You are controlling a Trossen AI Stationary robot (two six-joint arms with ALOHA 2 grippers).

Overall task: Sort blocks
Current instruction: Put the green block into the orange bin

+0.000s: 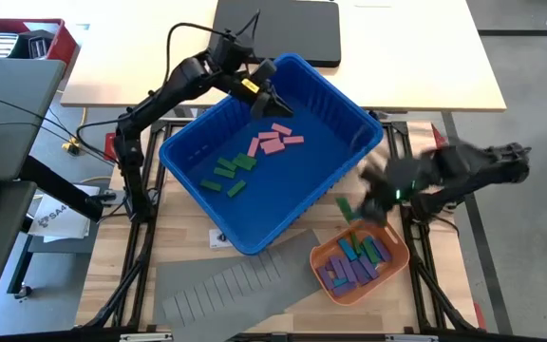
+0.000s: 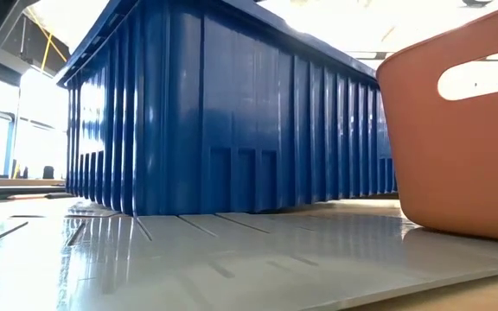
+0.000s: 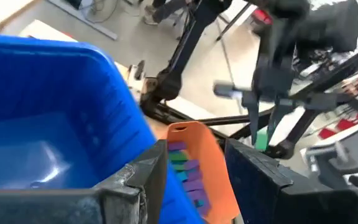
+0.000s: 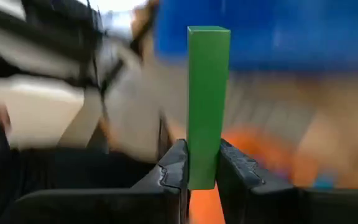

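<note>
Pink blocks (image 1: 275, 142) and green blocks (image 1: 231, 171) lie on the floor of a blue bin (image 1: 340, 119). An orange tray (image 1: 323, 255) near the table's front right holds blue, purple and green blocks (image 1: 359, 263). My left gripper (image 1: 275, 103) hangs open and empty over the bin's far part; in its wrist view its fingers (image 3: 145, 180) frame the orange tray (image 3: 194, 143). My right gripper (image 1: 363, 202), between the bin and the tray, is shut on a green block (image 1: 346, 207). My right gripper pinches the green block's one end (image 4: 204, 171) between its two fingers. The long block sticks out past the fingertips, along the line of the fingers, and its free end (image 4: 208, 37) is clear of everything. The block is lifted clear, just beyond the orange tray's far rim.
A grey slotted divider sheet (image 1: 235, 280) lies flat at the table's near edge under the bin's corner and the tray; it also shows in the low view (image 2: 232, 259). The bin's tall wall (image 2: 232, 112) and the tray's wall (image 2: 465, 130) stand close together. A dark flat case (image 1: 278, 28) lies on the white table behind.
</note>
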